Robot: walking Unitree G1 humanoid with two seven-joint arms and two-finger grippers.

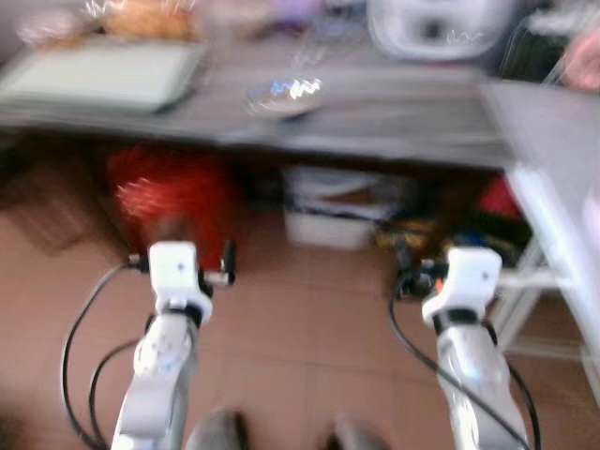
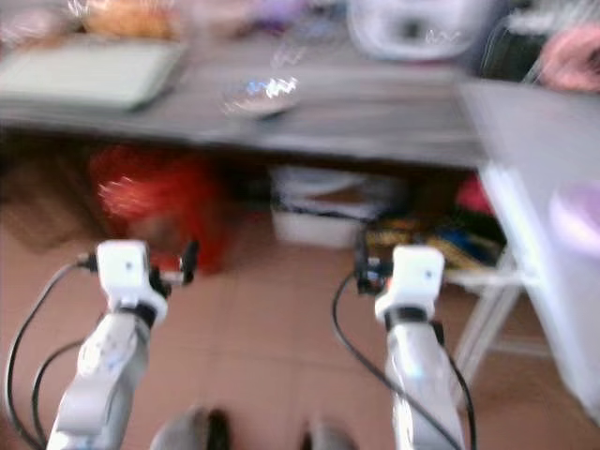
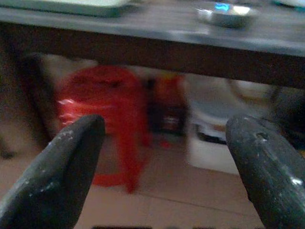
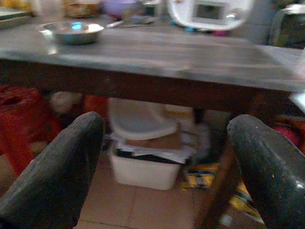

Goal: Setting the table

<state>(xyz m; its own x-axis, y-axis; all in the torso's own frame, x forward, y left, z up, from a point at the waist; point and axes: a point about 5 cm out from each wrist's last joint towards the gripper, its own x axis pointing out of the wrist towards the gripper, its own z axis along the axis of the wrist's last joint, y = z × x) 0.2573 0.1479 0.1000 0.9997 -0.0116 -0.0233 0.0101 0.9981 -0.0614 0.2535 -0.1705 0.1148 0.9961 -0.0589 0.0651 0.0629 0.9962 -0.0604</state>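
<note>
A dark wooden table [image 1: 394, 117] stands ahead of me, blurred in the eye views. On it sit a shiny metal bowl [image 1: 284, 94], a pale green tray [image 1: 103, 73] at the left, and a white appliance [image 1: 436, 26] at the back. My left gripper [image 3: 164, 157] is open and empty, held below the table's edge and pointing at the space beneath it. My right gripper [image 4: 164, 157] is open and empty too, at about the same height; the bowl [image 4: 72, 31] shows on the tabletop beyond it.
Under the table stand a red plastic stool [image 1: 169, 192] and a white bin [image 1: 337, 211] with clutter around it. A grey table [image 1: 553, 141] and a white rack [image 1: 534, 272] close off the right side. A pink object [image 1: 586, 56] shows at the upper right. Brown tiled floor lies between me and the table.
</note>
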